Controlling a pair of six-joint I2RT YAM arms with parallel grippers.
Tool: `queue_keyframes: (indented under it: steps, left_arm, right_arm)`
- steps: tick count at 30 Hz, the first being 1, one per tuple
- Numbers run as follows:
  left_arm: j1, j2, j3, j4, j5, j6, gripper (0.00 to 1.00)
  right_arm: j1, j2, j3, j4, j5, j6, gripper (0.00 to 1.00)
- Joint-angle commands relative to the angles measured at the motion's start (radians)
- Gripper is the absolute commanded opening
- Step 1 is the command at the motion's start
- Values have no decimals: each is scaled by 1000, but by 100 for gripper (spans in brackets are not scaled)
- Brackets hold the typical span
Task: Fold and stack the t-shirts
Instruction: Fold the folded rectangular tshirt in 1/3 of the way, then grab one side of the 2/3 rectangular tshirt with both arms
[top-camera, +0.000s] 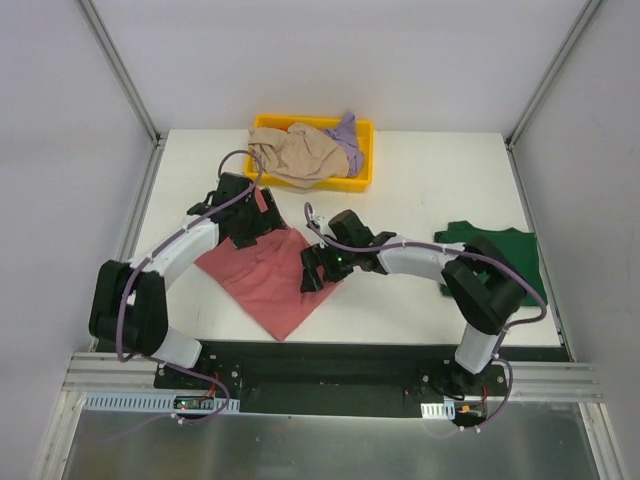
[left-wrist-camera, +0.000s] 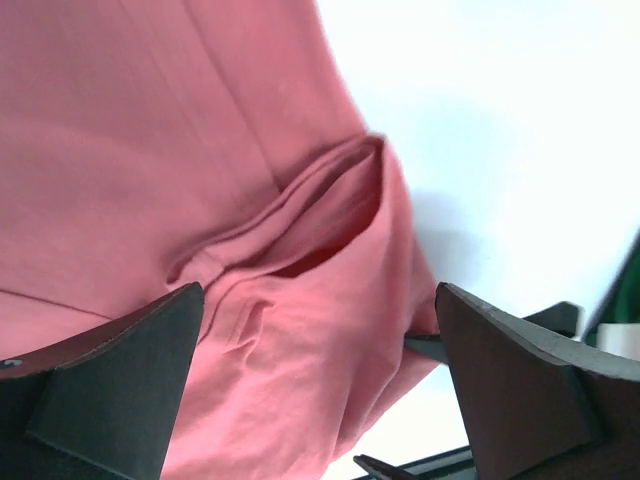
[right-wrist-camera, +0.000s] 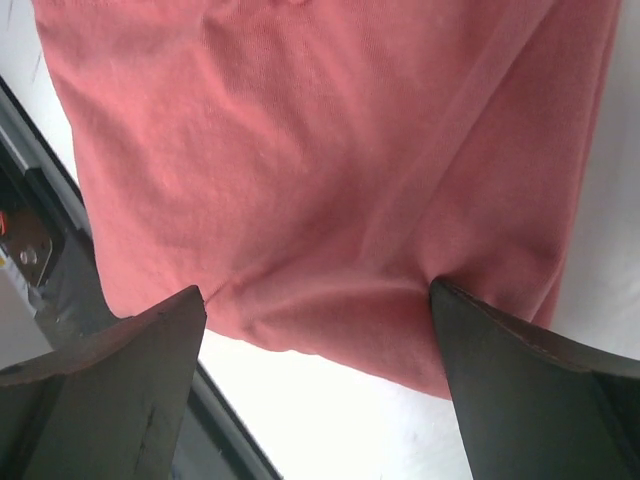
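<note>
left gripper (left-wrist-camera: 315, 300) and right gripper (right-wrist-camera: 318, 295): fingers spread wide, tips at rose-red shirt (top-camera: 262, 285), flat on table (top-camera: 420, 200), left of centre. probably light, limp, slides easily; pinch far-left and right corners.

The red shirt (top-camera: 268, 282) is soft matt cloth with a fine knit grain. The beige shirt (top-camera: 300, 155), lavender shirt (top-camera: 347, 135) and green shirt (top-camera: 515, 248) look the same dull cloth. The yellow tray (top-camera: 364, 168) is smooth, slightly glossy plastic. The tabletop (top-camera: 420, 190) is smooth, white, faintly shiny. The left claw (left-wrist-camera: 315, 300) has dark matt plastic-looking fingers (left-wrist-camera: 110, 390).
</note>
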Motion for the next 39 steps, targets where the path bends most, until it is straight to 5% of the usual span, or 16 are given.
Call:
queue_keyframes:
  steps: [1, 11, 16, 23, 30, 39]
  left_arm:
    - [-37, -149, 32, -29, -114, 24, 99]
    - [-253, -486, -91, -271, -113, 61, 99]
    - [-379, -592, -295, -320, 34, -72, 97]
    - [-488, -684, -506, -327, 57, -323, 87]
    - [-543, -643, -583, -161, 37, -444, 69]
    - [-543, -508, -594, -144, 10, -490, 38]
  right_arm:
    - [10, -131, -65, -24, 55, 79, 96]
    - [-43, -334, -108, -119, 200, 191, 96]
    - [-99, -317, -128, -146, 53, 168, 99]
    - [-109, -258, -125, -251, 69, 133, 82]
    - [-111, -189, -125, -220, 54, 156, 71]
    - [-112, -100, -91, -205, 112, 177, 65]
